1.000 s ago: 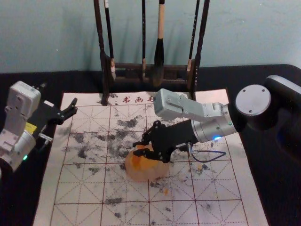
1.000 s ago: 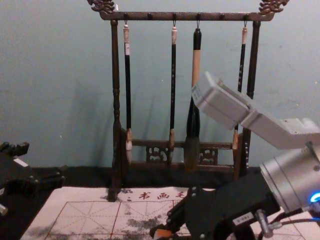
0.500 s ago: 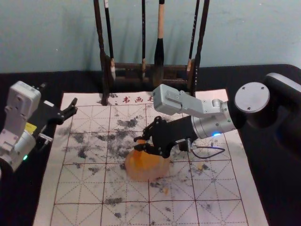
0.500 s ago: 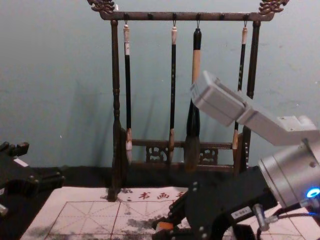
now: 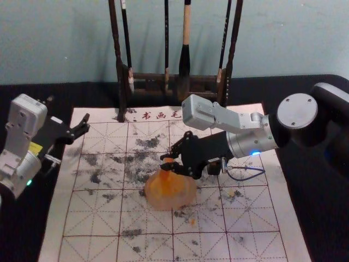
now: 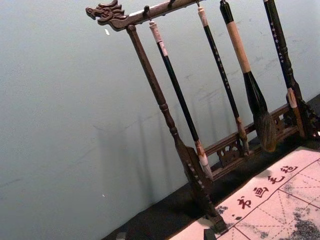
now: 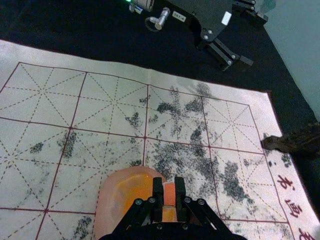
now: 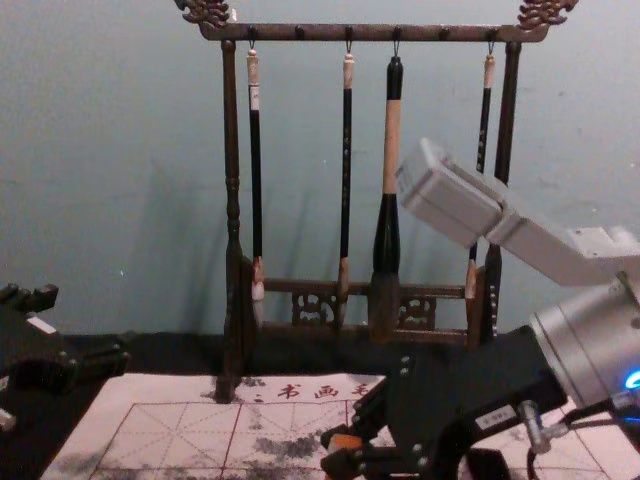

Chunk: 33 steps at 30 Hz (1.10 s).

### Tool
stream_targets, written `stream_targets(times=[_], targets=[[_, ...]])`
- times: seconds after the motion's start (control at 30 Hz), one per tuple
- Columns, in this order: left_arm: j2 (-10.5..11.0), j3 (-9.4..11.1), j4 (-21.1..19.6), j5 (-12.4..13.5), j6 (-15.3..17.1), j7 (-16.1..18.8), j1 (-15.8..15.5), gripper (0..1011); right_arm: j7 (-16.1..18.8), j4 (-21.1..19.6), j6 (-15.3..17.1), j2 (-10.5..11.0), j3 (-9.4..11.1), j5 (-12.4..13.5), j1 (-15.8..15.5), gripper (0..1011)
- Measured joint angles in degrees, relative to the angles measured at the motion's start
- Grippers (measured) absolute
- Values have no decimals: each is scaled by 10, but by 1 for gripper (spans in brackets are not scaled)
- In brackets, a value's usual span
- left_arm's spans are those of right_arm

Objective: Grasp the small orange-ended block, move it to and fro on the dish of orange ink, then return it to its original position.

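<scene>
Left gripper (image 5: 69,111) wide, mat's left edge | mat (image 5: 256,218): red 书画毛毡 (image 6: 266,187), end hidden in head view | dish (image 5: 157,202) on mat | block (image 7: 169,193) pinched in right gripper (image 5: 164,161), dish's far edge, contact unclear | arm label (image 8: 495,417) illegible

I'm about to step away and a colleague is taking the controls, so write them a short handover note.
Right end effector: shut on the block, at the far side of the ink dish; whether the block touches the ink, I cannot tell.
Left end effector: open and empty, idle by the left edge of the sheet.
Done: block grasped and at the dish.
Left: any to-and-fro still needed, then return the block; its original spot cannot be told.
</scene>
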Motion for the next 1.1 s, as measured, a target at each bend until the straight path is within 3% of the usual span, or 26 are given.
stream_targets(times=[1.1], targets=[[0,0,0,0,0,0,0,1001,-6,-31,2,30,17,-1,-19,140]])
